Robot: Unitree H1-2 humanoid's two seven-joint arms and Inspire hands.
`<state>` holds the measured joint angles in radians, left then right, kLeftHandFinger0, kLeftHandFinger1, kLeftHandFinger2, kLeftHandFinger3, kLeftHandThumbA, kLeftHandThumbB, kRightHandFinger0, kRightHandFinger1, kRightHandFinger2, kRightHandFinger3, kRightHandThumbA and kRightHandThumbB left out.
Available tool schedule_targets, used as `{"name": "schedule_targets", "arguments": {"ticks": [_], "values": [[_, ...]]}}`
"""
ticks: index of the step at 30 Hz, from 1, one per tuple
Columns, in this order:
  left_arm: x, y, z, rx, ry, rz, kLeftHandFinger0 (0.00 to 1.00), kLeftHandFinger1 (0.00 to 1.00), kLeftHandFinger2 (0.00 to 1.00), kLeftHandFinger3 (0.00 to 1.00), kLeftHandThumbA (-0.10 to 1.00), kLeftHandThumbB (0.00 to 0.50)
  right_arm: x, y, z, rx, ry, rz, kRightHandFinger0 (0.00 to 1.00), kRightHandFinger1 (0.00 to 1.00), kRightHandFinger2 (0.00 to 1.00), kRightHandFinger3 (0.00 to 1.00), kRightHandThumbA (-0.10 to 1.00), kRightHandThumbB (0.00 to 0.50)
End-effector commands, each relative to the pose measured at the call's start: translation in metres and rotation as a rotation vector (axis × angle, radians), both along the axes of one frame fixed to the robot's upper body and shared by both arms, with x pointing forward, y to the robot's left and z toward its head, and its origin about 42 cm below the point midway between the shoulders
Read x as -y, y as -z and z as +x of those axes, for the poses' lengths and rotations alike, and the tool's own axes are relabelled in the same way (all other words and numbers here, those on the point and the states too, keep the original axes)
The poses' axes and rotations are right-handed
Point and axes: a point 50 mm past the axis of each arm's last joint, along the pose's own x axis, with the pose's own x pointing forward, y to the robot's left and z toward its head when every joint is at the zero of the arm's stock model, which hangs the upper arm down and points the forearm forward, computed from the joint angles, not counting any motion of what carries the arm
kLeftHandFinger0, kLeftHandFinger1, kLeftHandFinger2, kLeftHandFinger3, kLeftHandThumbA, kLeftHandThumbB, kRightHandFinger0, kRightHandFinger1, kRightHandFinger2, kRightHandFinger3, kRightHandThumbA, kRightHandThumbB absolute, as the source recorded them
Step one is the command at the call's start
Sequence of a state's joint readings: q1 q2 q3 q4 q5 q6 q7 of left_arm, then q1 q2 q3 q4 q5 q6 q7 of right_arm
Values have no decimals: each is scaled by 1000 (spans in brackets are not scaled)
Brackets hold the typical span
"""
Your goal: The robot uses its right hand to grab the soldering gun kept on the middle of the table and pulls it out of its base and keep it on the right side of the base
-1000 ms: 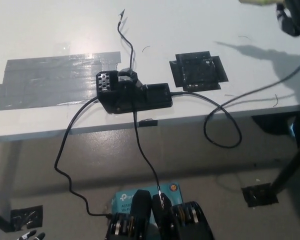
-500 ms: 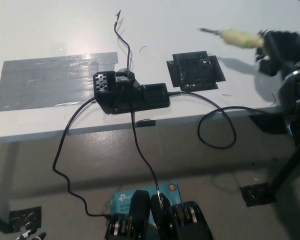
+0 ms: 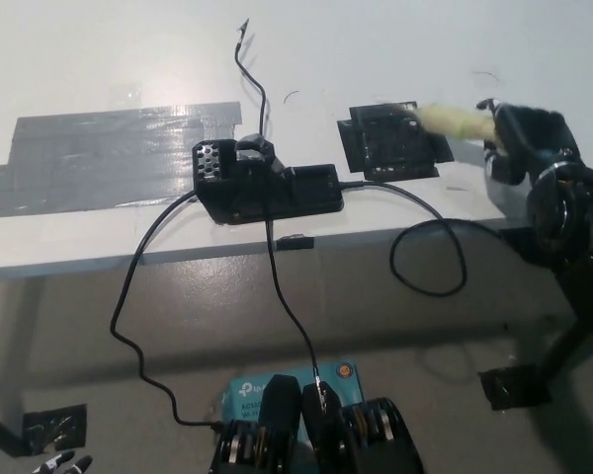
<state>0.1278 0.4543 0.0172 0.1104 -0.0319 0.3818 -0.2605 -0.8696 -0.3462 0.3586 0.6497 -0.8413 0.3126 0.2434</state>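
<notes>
Soldering gun (image 3: 453, 120) out of its base (image 3: 267, 188), clamped in right hand (image 3: 522, 143) at 3 o'clock, fingers wrapped round the grip. Pale barrel over black tape patch (image 3: 393, 140); tip blurred, probably low above counter (image 3: 376, 49). Left hand (image 3: 57, 462) idle at 7 o'clock, fingers apart. Risk: looped cable (image 3: 430, 259) tugging on release, dragging gun off counter edge or back against base.

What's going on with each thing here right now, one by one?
Right hand: shut on the soldering gun.
Soldering gun: out of its base, held over the black patch.
Base: on the table, empty.
Cable: looped off the table edge.
Left hand: low, barely in view.
</notes>
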Motion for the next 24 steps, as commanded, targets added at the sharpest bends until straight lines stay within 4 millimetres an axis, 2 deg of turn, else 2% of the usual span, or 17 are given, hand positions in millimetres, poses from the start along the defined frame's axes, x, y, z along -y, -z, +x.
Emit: {"name": "schedule_targets", "arguments": {"ticks": [1,3,4,5,7,9,12,13,14,15,19,21,22,24], "values": [[-8,-13,2,21,14,24,866,895,1000,1000,713,156,12,-21,4,-200,30,58,864,959,1000,1000,212,1],[-7,-12,4,19,15,29,861,881,1000,1000,705,162,13,-23,2,-236,-3,89,969,1000,1000,1000,363,29],[-7,-11,5,19,20,26,853,879,1000,1000,706,171,12,-24,3,-262,-17,87,1000,1000,1000,1000,414,61],[-7,-11,5,20,25,28,850,878,1000,1000,707,172,9,-24,3,-284,-38,75,1000,1000,1000,1000,466,90],[-7,-10,5,14,20,31,853,880,1000,1000,710,182,5,-24,5,-310,-64,44,1000,1000,1000,1000,573,107],[-6,-8,5,13,24,34,861,885,1000,1000,713,180,2,-24,4,-335,-80,48,1000,1000,1000,1000,623,133],[-6,-9,5,12,23,30,883,890,1000,1000,717,184,-4,-26,3,-361,-120,-11,1000,1000,1000,1000,852,253],[-6,-10,5,12,22,27,885,891,1000,1000,718,184,-6,-27,3,-363,-133,-36,1000,1000,1000,1000,872,267],[-6,-10,4,15,22,26,846,879,1000,1000,719,189,-10,-30,3,-360,-130,-91,1000,1000,1000,1000,972,470],[-6,-10,4,15,20,27,838,878,1000,1000,719,189,-12,-33,5,-367,-123,-109,1000,1000,1000,1000,986,499],[-9,-9,2,11,10,22,864,894,1000,1000,719,189,-14,-53,4,-323,-109,-124,1000,1000,1000,1000,961,500],[-9,-10,2,15,13,21,835,878,1000,1000,719,177,-9,-63,4,-271,-91,-93,1000,1000,1000,1000,969,500],[-9,-10,2,15,13,21,833,876,1000,1000,720,178,-9,-64,4,-269,-90,-94,1000,1000,1000,1000,971,500],[-10,-10,0,11,2,25,850,890,1000,1000,713,175,-1,-77,4,-193,-64,-58,1000,1000,1000,1000,971,500]]}}
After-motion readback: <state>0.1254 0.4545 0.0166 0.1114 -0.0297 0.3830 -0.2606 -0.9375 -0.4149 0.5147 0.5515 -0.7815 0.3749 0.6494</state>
